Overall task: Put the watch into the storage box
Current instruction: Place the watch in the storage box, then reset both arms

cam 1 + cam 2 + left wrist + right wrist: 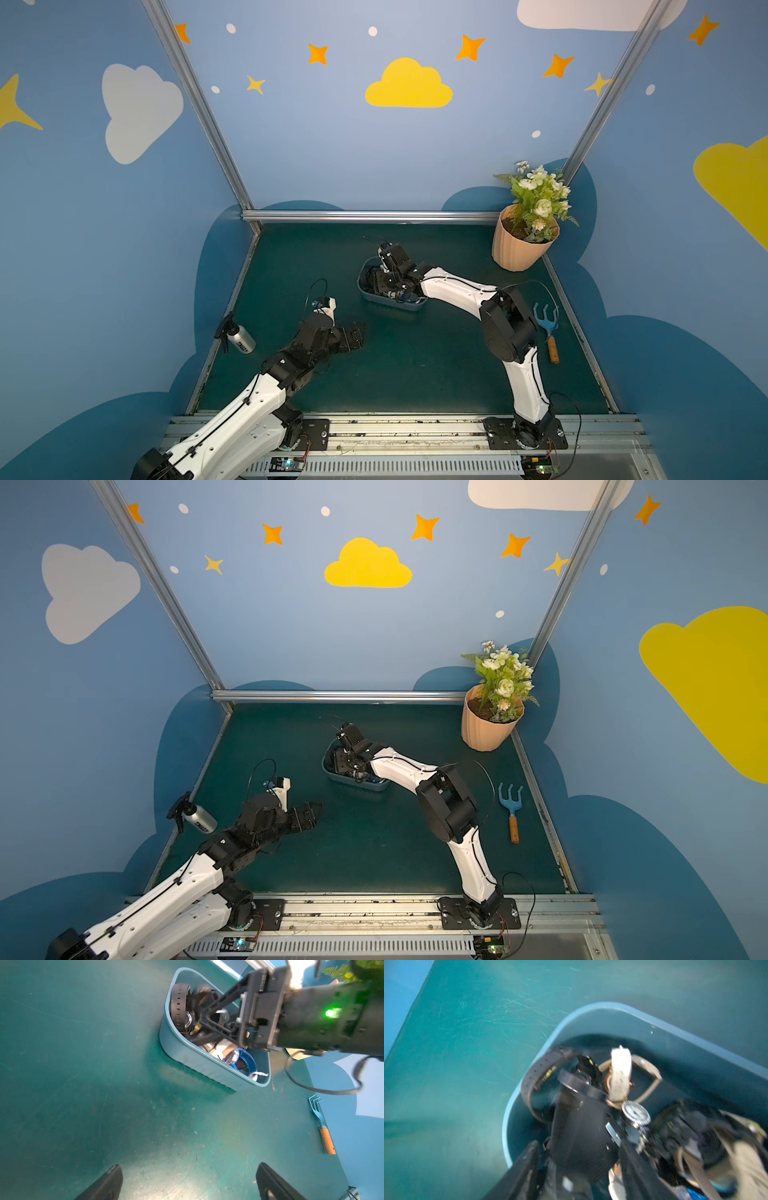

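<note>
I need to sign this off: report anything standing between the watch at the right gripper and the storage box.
Nothing visible does. The right gripper is inside the storage box, and the black watch between its fingers sits within the walls.

Spray bottle point(239, 338) txt illegible (too small).

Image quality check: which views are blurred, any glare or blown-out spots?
Right wrist view: motion-blurred throughout, the watches in the storage box smeared. Left wrist view: box sharp, the right arm close in is soft, its green light blooms, pale glare on the mat. Both top views: sharp, evenly lit, box contents too small to read.
</note>
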### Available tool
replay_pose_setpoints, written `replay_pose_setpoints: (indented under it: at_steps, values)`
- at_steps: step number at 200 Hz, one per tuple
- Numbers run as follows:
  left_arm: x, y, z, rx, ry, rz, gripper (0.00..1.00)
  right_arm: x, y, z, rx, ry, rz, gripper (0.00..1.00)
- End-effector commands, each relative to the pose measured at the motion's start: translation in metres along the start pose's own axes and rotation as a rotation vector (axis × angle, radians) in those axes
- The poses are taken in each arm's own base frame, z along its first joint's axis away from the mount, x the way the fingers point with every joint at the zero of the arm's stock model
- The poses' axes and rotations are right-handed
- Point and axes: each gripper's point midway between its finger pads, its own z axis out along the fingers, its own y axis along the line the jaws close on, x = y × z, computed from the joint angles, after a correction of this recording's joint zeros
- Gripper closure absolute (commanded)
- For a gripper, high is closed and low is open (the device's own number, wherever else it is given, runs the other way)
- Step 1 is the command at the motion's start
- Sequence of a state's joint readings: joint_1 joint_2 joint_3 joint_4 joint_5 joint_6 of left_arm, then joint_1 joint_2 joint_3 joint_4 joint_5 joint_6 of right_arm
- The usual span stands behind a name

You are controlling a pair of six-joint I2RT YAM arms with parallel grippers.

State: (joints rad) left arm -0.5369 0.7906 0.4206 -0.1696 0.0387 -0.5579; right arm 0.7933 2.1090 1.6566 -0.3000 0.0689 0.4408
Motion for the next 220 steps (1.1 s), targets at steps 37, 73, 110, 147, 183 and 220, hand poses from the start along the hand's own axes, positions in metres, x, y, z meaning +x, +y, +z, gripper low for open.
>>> replay_pose_setpoints:
  at_steps: [37, 73, 110, 147, 183, 220]
  values:
    - [-0.029, -0.011, -0.002, 0.002, -0.088, 0.032, 0.00, -0.047, -0.009, -0.093, -0.025, -0.177, 0.023, 0.24]
    - [-0.052, -0.013, -0.003, -0.037, -0.157, 0.080, 0.00, -0.038, -0.043, -0.141, 0.047, -0.240, 0.023, 0.20]
    - [-0.097, 0.012, -0.018, -0.241, -0.376, 0.166, 0.00, -0.001, -0.130, -0.199, 0.267, -0.345, 0.015, 0.16]
    - [-0.127, 0.065, -0.034, -0.545, -0.571, 0.258, 0.00, 0.048, -0.229, -0.252, 0.515, -0.488, 0.046, 0.14]
    - [-0.126, 0.127, -0.024, -0.664, -0.590, 0.202, 0.00, 0.079, -0.282, -0.255, 0.701, -0.540, 0.004, 0.14]
    - [-0.129, 0.170, 0.005, -0.606, -0.546, 0.122, 0.01, 0.086, -0.311, -0.225, 0.694, -0.592, 0.029, 0.14]
